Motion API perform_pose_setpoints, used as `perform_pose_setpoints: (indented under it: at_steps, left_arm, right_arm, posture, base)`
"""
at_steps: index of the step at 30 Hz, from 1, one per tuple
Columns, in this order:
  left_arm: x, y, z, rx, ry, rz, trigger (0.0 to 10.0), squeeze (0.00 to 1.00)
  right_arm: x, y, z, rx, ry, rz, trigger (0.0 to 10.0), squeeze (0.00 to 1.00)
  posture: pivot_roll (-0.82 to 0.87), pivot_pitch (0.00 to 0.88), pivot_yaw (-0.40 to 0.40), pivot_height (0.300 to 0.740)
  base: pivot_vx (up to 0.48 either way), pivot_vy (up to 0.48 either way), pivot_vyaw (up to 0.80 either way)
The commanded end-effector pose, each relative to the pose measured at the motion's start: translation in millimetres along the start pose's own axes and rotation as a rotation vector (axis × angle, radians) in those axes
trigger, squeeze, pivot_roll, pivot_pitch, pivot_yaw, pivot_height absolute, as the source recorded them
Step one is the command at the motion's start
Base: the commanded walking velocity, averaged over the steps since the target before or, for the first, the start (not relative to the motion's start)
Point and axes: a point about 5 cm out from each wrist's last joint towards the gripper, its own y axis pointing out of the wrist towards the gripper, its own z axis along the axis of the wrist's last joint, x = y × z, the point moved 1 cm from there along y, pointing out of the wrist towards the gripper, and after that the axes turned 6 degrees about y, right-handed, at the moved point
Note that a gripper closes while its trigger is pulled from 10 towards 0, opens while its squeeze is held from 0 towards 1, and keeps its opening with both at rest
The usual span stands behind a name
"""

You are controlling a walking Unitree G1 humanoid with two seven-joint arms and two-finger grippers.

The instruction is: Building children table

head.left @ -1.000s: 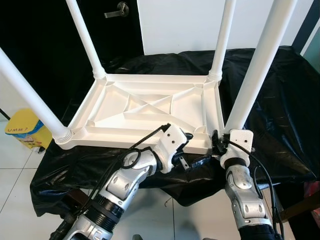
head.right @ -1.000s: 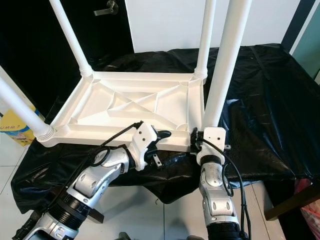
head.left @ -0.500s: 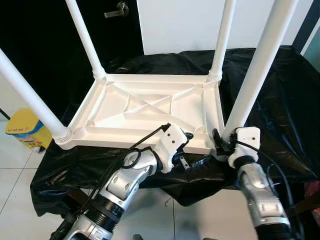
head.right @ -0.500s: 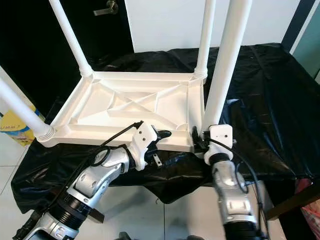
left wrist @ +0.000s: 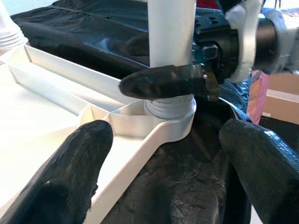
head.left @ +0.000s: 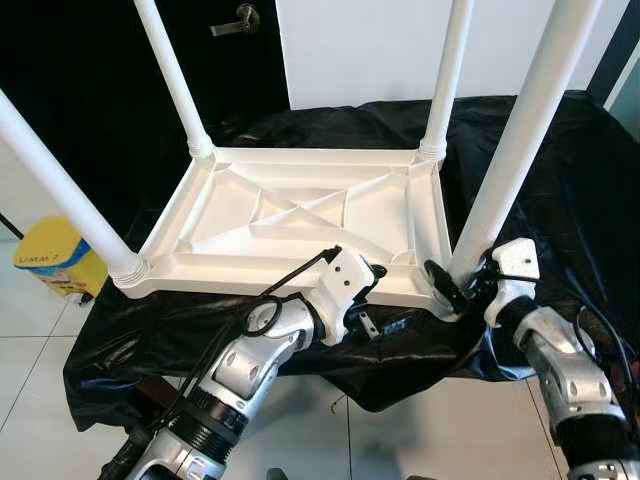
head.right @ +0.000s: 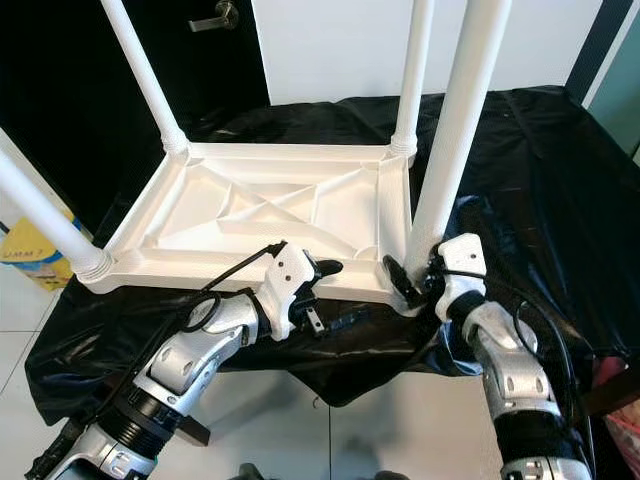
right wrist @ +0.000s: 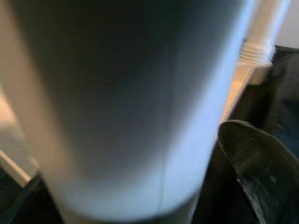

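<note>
Tabletop (head.left: 300,215) lies upside down on the black sheet (head.left: 560,160), underside ribs up, four white legs standing in the corner sockets. L→R: left gripper (head.left: 372,296) sits at the near edge of the top, a bit left of the near-right corner; fingers spread wide w/ nothing between them. In the left wrist view one finger (left wrist: 70,182) hangs over the rim, the other (left wrist: 266,168) over the sheet, so the rim runs between them untouched. Straight ahead of those fingers is the near-right leg (head.left: 515,140), long axis vertical, threaded base seated in its socket. Right gripper (head.left: 452,290) is right at that base, approx. horizontal across the leg, black fingers either side of it just above the socket; looks open around the leg, and in the right wrist view the leg is hard up against the lens. So right arm is the one on the leg; any turning goes about that upright axis, IMO, w/ left free to steady the rim.
</note>
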Motion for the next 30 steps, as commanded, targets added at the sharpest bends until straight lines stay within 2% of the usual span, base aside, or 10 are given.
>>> perform_pose_setpoints:
  at_steps: [1, 3, 4, 5, 6, 7, 19, 21, 23, 30]
  left_arm:
    - [3.3, 1.0, 0, -0.001, 0.012, -0.068, 10.0, 0.0]
    - [3.2, 1.5, 0, 0.0, 0.014, -0.067, 10.0, 0.0]
    - [3.3, 1.7, 1, 0.001, 0.014, -0.067, 10.0, 0.0]
    - [3.4, 1.8, 1, 0.001, 0.014, -0.067, 10.0, 0.0]
    - [3.4, 1.8, 1, 0.001, 0.014, -0.067, 10.0, 0.0]
    - [3.3, 1.4, 1, 0.001, 0.015, -0.065, 10.0, 0.0]
    - [4.7, -0.1, -1, -0.001, 0.01, -0.056, 10.0, 0.0]
    - [5.7, 0.3, -1, 0.0, 0.008, -0.059, 10.0, 0.0]
    - [6.0, 0.5, -1, 0.001, 0.007, -0.06, 10.0, 0.0]
    - [6.4, 1.4, -2, -0.003, 0.008, -0.066, 10.0, 0.0]
  right_arm:
    - [-1.0, 6.6, 5, 0.009, -0.02, 0.042, 10.0, 0.0]
    - [-1.9, 11.0, 8, 0.018, -0.03, 0.076, 10.0, 0.0]
    - [-3.4, 12.6, 9, 0.017, -0.036, 0.092, 4.5, 0.0]
    - [-4.1, 13.5, 9, 0.016, -0.038, 0.106, 2.6, 0.0]
    - [-4.1, 13.5, 9, 0.016, -0.038, 0.106, 2.6, 0.0]
    - [-5.7, 13.3, 7, 0.011, -0.043, 0.115, 0.0, 0.0]
    - [-4.7, -4.3, -9, -0.037, -0.025, 0.089, 0.0, 0.0]
    - [-3.9, -8.6, -12, -0.04, -0.02, 0.031, 10.0, 0.0]
    - [-3.3, -10.0, -13, -0.039, -0.017, 0.002, 10.0, 0.0]
    - [-2.0, -14.1, -14, -0.014, -0.032, -0.25, 10.0, 0.0]
  posture:
    - [-0.17, 0.007, 0.057, 0.74]
    - [-0.17, 0.007, 0.057, 0.74]
    - [-0.17, 0.004, 0.052, 0.74]
    - [-0.17, 0.004, 0.052, 0.74]
    - [-0.17, 0.004, 0.052, 0.74]
    - [-0.16, 0.003, 0.047, 0.74]
    - [-0.16, 0.005, 0.036, 0.74]
    - [-0.17, 0.007, 0.034, 0.74]
    - [-0.17, 0.007, 0.034, 0.74]
    - [-0.17, 0.0, 0.045, 0.74]
  base:
    - [0.0, 0.0, 0.0]
    - [0.0, 0.0, 0.0]
    - [0.0, 0.0, 0.0]
    - [0.0, 0.0, 0.0]
    - [0.0, 0.0, 0.0]
    - [0.0, 0.0, 0.0]
    - [0.0, 0.0, 0.0]
    - [0.0, 0.0, 0.0]
    - [0.0, 0.0, 0.0]
    - [0.0, 0.0, 0.0]
